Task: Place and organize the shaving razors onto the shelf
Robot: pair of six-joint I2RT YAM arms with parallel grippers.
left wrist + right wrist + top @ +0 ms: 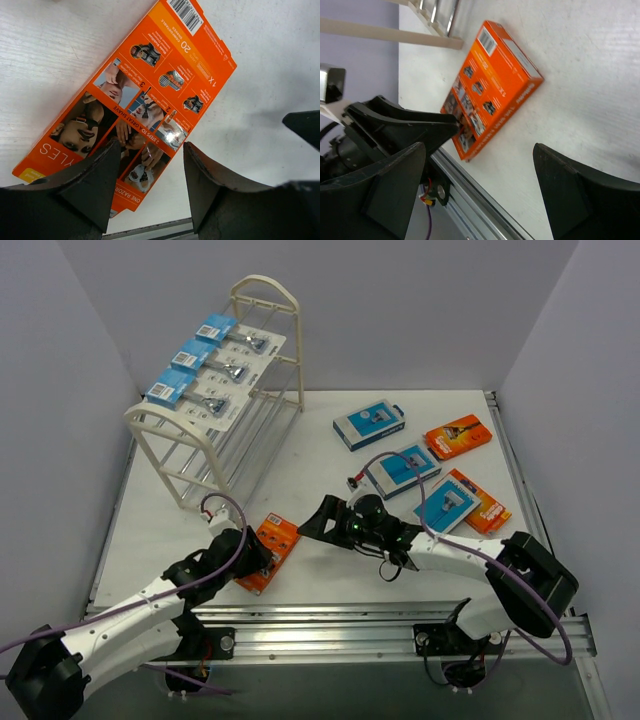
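Observation:
One of the shaving razors, an orange box [272, 548], lies flat on the table near the front rail. My left gripper [258, 558] hovers open over its near end. In the left wrist view the orange box [135, 100] passes under the left finger [95, 185], and the gripper [151, 146] closes on nothing. My right gripper [310, 522] is open and empty just right of the box; its wrist view shows the orange box [490, 85] ahead of the gripper [479, 147]. The shelf [180, 480] at back left carries three blister packs [232, 371] on its top tier.
Three blue-and-white boxes [403, 470] and two more orange boxes [458, 436] lie on the right half of the table. The metal front rail [350, 615] runs just in front of the orange box. The left arm's fingers [405, 125] show in the right wrist view.

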